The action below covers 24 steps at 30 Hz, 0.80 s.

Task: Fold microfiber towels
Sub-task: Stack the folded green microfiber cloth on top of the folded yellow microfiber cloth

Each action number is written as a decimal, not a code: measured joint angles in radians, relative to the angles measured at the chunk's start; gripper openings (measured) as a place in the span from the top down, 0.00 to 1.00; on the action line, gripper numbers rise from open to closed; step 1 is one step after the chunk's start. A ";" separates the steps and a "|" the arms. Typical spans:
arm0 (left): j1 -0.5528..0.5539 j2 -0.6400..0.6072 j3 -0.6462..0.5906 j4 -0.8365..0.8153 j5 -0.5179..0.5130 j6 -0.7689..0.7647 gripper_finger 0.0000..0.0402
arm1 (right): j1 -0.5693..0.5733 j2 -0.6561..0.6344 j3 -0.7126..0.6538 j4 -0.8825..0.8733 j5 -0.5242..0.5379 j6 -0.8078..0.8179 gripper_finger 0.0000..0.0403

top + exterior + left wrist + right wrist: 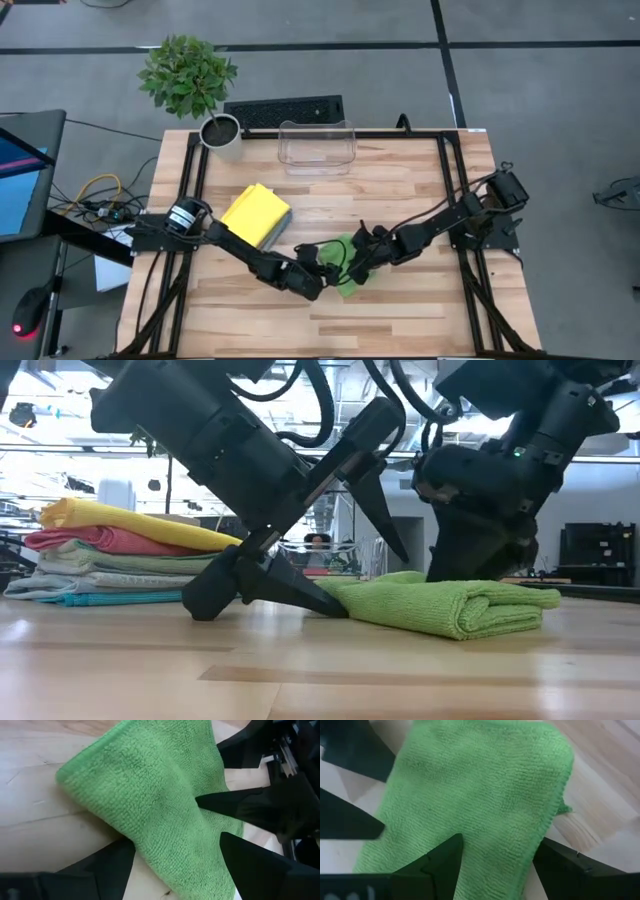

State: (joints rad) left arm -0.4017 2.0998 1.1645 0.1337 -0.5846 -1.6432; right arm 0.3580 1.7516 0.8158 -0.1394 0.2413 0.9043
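Straddling the lime green towel (346, 277) with fingers spread wide: left gripper (175, 862) at one end, right gripper (497, 865) at the opposite end, both touching the cloth, neither pinching. Lying folded mid-table, near the front edge. Sitting well apart to the left: towel stack (256, 215). Bare table (420, 320) all around.

Light wood-plank table (400, 190), black frame rails down both sides. Clear plastic bin (316, 147) at far edge, centre. Potted green plant (190, 80) in pale pot at far-left corner. Black keyboard (284, 111) on grey floor just behind bin. Laptop (22, 170) off left edge, yellow cable coil (97, 189) beside it, mouse (30, 312) with red light nearer front-left.
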 joint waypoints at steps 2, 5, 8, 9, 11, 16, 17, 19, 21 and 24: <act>0.004 0.008 0.002 0.004 -0.001 -0.003 0.29 | -0.001 -0.003 0.000 0.015 0.004 0.000 0.36; 0.007 0.009 0.002 0.000 -0.001 -0.003 0.33 | -0.006 -0.008 -0.002 0.015 0.001 0.001 0.36; 0.008 0.011 0.002 -0.005 -0.020 0.001 0.40 | -0.008 -0.008 -0.002 0.015 -0.003 0.003 0.37; 0.008 0.012 0.002 -0.004 -0.028 0.007 0.43 | -0.009 0.002 -0.002 0.018 -0.002 0.003 0.37; 0.009 0.021 0.004 -0.004 -0.044 0.014 0.50 | -0.012 0.015 0.000 0.024 0.000 0.003 0.37; 0.012 0.040 0.006 -0.004 -0.045 0.031 0.71 | -0.012 0.044 0.003 0.045 0.014 0.002 0.41; 0.014 0.040 0.006 -0.008 -0.045 0.031 0.75 | -0.013 0.045 0.003 0.048 0.014 0.002 0.44; 0.014 0.041 0.006 -0.014 -0.055 0.047 0.83 | -0.013 0.046 0.002 0.051 0.014 0.002 0.51; 0.014 0.041 0.006 -0.007 -0.080 0.090 0.92 | -0.013 0.043 0.000 0.051 0.010 -0.002 0.61; 0.016 0.044 0.005 0.001 -0.096 0.129 0.98 | -0.013 0.043 -0.001 0.064 0.003 -0.014 0.79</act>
State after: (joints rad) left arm -0.3858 2.1443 1.1698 0.1346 -0.6810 -1.5139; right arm 0.3447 1.7950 0.8150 -0.0753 0.2439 0.8902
